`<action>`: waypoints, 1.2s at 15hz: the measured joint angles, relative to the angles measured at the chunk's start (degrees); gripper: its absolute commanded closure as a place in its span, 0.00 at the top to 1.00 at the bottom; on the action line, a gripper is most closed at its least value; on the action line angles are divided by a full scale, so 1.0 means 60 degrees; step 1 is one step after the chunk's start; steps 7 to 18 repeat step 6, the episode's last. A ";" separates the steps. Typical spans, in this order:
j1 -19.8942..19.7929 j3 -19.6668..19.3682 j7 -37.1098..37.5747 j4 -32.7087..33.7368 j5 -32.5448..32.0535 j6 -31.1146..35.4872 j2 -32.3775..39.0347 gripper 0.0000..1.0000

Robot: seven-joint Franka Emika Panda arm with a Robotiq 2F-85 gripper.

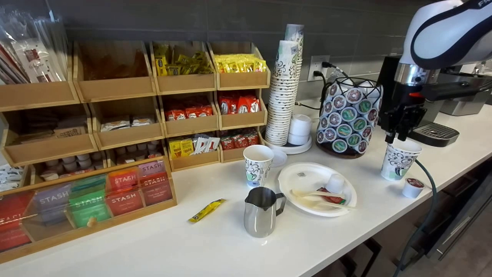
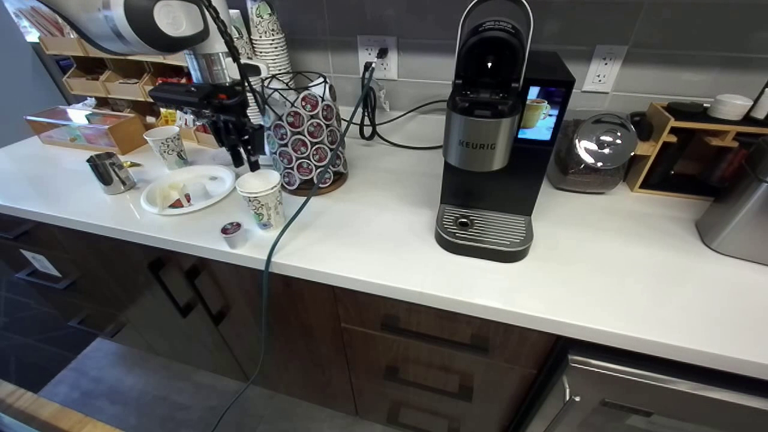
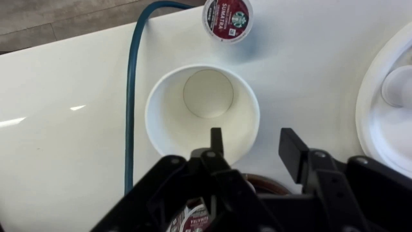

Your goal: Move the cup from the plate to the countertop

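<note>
The cup (image 1: 399, 161), white paper with dark greenish print, stands upright on the countertop (image 1: 215, 246) beside the plate (image 1: 307, 165), near the front edge. It also shows in an exterior view (image 2: 267, 207), and in the wrist view (image 3: 206, 93) I look down into it, empty. The white plate, also in the wrist view (image 3: 367, 122), holds wooden sticks, a small white cup and a red packet. My gripper (image 1: 396, 139) is open just above the cup's rim. In the wrist view (image 3: 251, 130) one finger is over the cup's opening, the other outside its rim; nothing is between them.
A similar paper cup (image 1: 258, 165) and a steel pitcher (image 1: 259, 215) stand beyond the plate. A coffee pod (image 3: 228, 19) and a green cable (image 3: 130, 112) lie close to the cup. A pod basket (image 2: 309, 138) and coffee machine (image 2: 486, 138) stand behind.
</note>
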 measured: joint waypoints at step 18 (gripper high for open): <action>0.0064 -0.0004 0.2104 -0.1270 -0.0273 -0.1934 -0.2809 1.00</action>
